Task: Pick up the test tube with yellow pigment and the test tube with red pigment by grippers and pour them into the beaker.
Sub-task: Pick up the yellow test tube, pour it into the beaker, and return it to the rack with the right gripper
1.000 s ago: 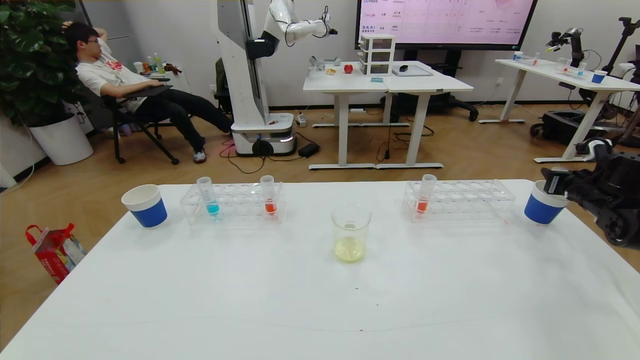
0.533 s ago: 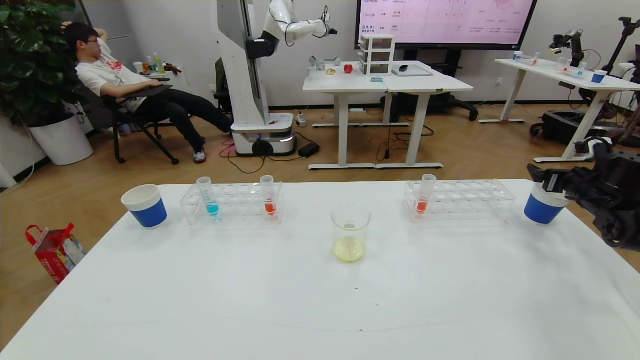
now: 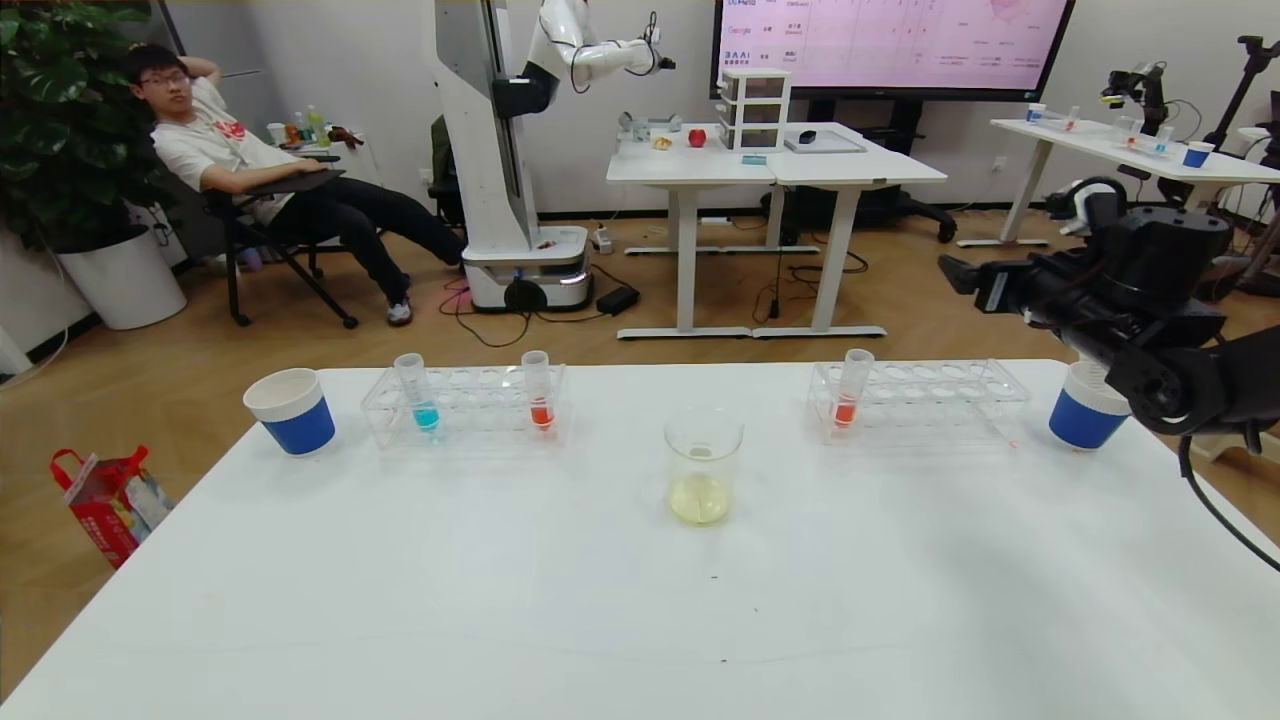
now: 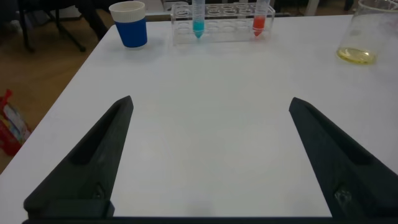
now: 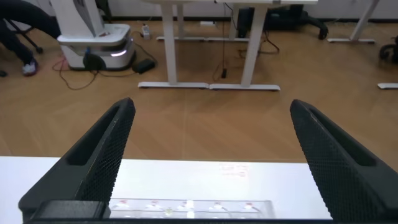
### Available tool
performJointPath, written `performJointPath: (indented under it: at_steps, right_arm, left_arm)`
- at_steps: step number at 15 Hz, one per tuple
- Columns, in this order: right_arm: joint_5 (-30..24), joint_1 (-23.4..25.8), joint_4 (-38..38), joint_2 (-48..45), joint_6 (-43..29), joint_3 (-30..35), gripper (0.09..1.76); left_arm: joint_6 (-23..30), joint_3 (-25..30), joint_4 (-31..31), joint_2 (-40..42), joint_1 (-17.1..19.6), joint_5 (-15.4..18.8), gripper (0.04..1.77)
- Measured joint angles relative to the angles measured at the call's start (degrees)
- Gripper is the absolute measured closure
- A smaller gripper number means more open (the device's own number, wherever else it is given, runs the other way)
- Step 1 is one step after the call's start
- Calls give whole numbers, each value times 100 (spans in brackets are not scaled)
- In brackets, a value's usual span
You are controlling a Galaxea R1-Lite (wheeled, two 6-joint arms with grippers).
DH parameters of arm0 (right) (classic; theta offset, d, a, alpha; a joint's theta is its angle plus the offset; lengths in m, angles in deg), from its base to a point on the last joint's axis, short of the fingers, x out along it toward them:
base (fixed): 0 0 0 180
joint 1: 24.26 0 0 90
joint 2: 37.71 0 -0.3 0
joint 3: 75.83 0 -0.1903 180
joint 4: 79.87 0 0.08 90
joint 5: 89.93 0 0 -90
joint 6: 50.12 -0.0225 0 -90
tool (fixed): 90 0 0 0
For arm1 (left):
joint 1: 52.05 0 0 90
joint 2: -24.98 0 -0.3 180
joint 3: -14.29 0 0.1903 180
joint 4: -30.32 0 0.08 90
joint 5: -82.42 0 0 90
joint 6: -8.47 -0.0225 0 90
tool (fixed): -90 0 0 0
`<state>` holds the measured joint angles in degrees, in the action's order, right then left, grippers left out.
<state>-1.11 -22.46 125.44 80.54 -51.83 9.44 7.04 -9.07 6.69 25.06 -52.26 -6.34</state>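
Note:
The beaker (image 3: 703,465) stands mid-table with a little yellow liquid in its bottom; it also shows in the left wrist view (image 4: 367,31). One red-pigment test tube (image 3: 539,392) stands in the left rack (image 3: 465,405), another (image 3: 851,388) in the right rack (image 3: 925,400). No tube with yellow pigment is in view. My right gripper (image 3: 972,280) is open and empty, raised high above the right rack's far side; its wrist view (image 5: 211,104) looks out over the floor beyond, with that rack (image 5: 186,206) only at the bottom edge. My left gripper (image 4: 210,102) is open and empty over bare table near the front, out of the head view.
A blue-liquid tube (image 3: 421,395) stands in the left rack. Blue paper cups stand at the far left (image 3: 290,410) and far right (image 3: 1085,405). The table's far edge lies just behind the racks. A red bag (image 3: 110,500) sits on the floor at the left.
My right gripper has risen from beside the right blue cup and moved left, now high above the right rack. The tubes and beaker have not moved.

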Motion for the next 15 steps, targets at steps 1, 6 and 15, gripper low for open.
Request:
performJointPath:
  at_steps: [1, 6, 15]
  right_arm:
    - [176, -243, -52, -160, -9, 1, 11]
    - [318, -653, -299, -1237, 44, 312, 11]
    - [297, -485, -1012, -5466, 269, 1792, 11]
  left_arm:
    - [2, 0, 0, 0, 0, -2, 6]
    - [0, 0, 0, 0, -1, -2, 6]
    - [0, 0, 0, 0, 0, 0, 6]
